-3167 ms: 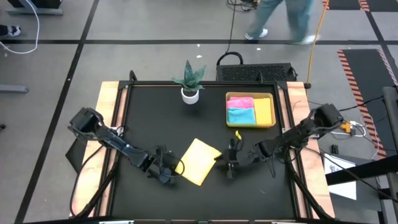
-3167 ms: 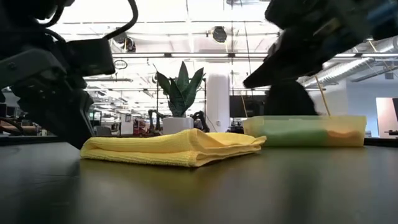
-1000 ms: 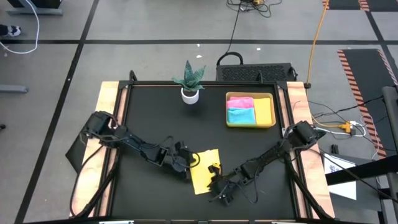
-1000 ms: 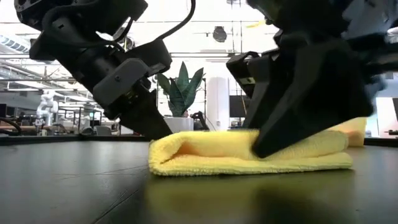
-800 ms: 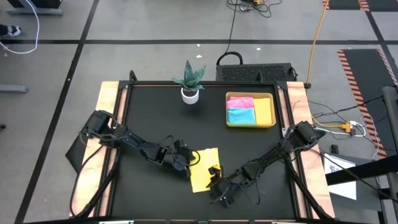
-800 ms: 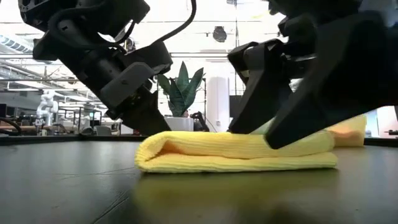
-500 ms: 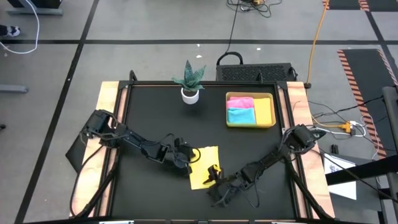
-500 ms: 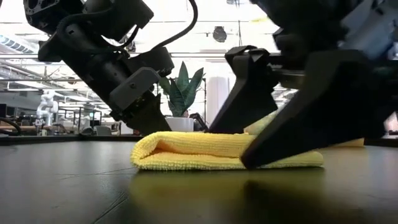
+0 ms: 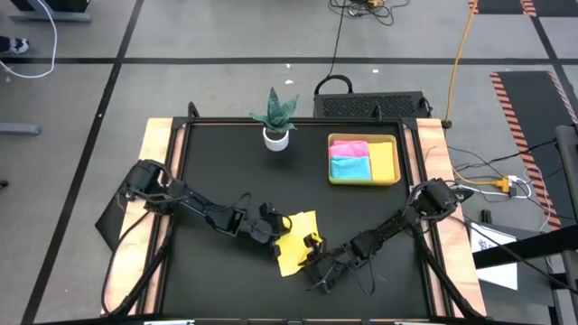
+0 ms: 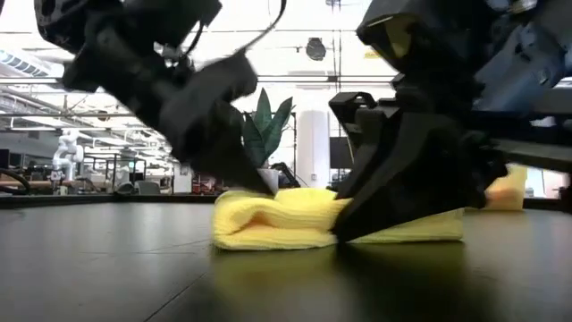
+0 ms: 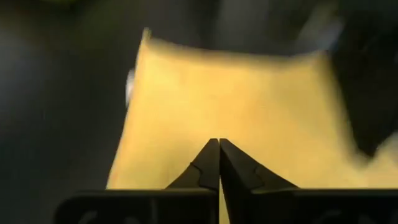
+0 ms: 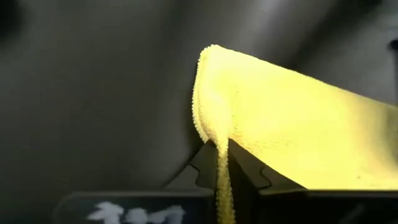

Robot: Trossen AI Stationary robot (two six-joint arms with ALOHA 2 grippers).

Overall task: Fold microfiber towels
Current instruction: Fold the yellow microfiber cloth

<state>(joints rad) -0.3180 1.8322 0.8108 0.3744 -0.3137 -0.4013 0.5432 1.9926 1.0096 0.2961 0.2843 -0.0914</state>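
A folded yellow microfiber towel (image 9: pixel 296 242) lies on the black table toward its near edge, its underside on the tabletop. Both grippers are at it. My left gripper (image 9: pixel 274 227) is shut, with its tips on the towel's left part (image 11: pixel 236 93). My right gripper (image 9: pixel 313 251) is shut on the towel's near right edge. In the low view the towel (image 10: pixel 295 219) lies folded in layers under the two grippers. Pink (image 9: pixel 350 147), light blue (image 9: pixel 350 168) and yellow-orange (image 9: pixel 383 161) towels lie folded in the tray. My left gripper (image 11: pixel 219 142) comes slanting down from the table's left and sets its shut fingertips on the towel's top near its left edge (image 10: pixel 259 201). Whether any cloth is pinched between them, I cannot tell. My right gripper (image 12: pixel 221 149) pinches an edge of the towel (image 12: pixel 219 163) between its two fingers. It comes slanting down from the table's right. The cloth beside the fingers stands up as a raised corner (image 12: pixel 208 59), while the rest lies on the table.
A yellow-green tray (image 9: pixel 330 162) stands at the back right. A potted plant (image 9: pixel 275 117) stands at the back centre. Bare black tabletop lies to the left of the towel and along the near edge.
My right gripper has opened wide, sunk onto the towel and shut on its edge. The towel's left end has moved toward the right, and the towel has turned a little.
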